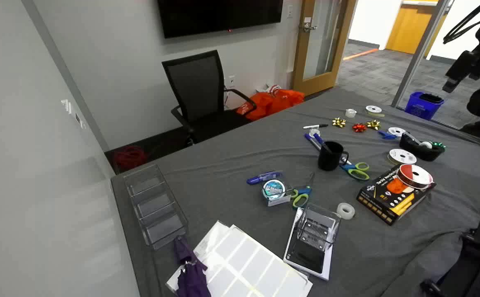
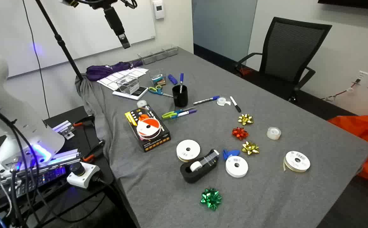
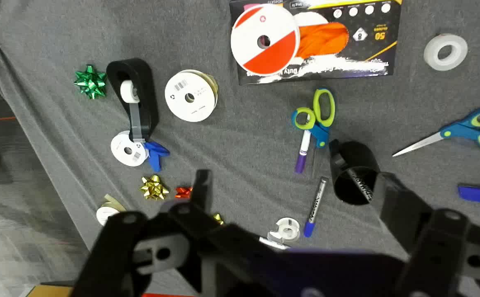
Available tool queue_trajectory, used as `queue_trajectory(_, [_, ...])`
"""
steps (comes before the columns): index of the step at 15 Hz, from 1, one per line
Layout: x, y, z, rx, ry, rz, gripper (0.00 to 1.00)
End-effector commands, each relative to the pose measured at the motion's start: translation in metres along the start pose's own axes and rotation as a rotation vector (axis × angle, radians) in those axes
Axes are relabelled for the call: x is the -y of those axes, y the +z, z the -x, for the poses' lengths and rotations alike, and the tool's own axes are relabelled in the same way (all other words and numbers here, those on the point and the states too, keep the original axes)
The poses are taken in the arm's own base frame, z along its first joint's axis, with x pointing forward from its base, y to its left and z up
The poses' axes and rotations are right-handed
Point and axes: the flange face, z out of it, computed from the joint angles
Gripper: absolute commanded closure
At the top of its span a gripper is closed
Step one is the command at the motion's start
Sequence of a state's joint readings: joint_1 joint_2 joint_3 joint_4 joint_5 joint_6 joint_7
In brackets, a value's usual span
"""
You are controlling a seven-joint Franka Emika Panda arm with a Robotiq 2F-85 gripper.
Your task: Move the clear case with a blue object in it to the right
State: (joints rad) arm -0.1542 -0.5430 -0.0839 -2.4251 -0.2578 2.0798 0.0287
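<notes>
Overhead, my tool [image 3: 295, 189] hung wide and empty above the desk [image 1: 223, 181]; the blue-filled case [image 1: 273, 189] sat past the mug [image 1: 329, 157], beside a blue marker [image 1: 263, 177], off toward the wrist view's right edge.

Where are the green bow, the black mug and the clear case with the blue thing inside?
Green bow [image 3: 91, 82]: wrist view, on its shiny middle.
Black mug [image 1: 329, 159]: in an exterior view, outer side.
Clear case [image 1: 279, 201]: in an exterior view, near wall.
</notes>
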Motion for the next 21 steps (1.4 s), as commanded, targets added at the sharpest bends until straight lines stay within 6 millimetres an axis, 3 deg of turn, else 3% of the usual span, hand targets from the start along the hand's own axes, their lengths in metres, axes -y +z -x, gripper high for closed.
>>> queue_trajectory(1, [0.0,-0.001,0.0,0.001,0.0,0.0,0.0])
queue_trajectory(7, [0.029,0.019,-0.015,0.036,0.192,-0.073,0.0])
queue_trajectory(16, [0.117,0.074,-0.069,0.135,0.614,-0.288,0.0])
queue_trajectory(17, [0.122,0.075,-0.075,0.12,0.647,-0.287,0.0])
queue_trajectory(18, [0.111,0.068,-0.058,0.122,0.591,-0.264,0.0])
queue_trajectory(21, [0.122,0.077,-0.07,0.124,0.628,-0.267,0.0])
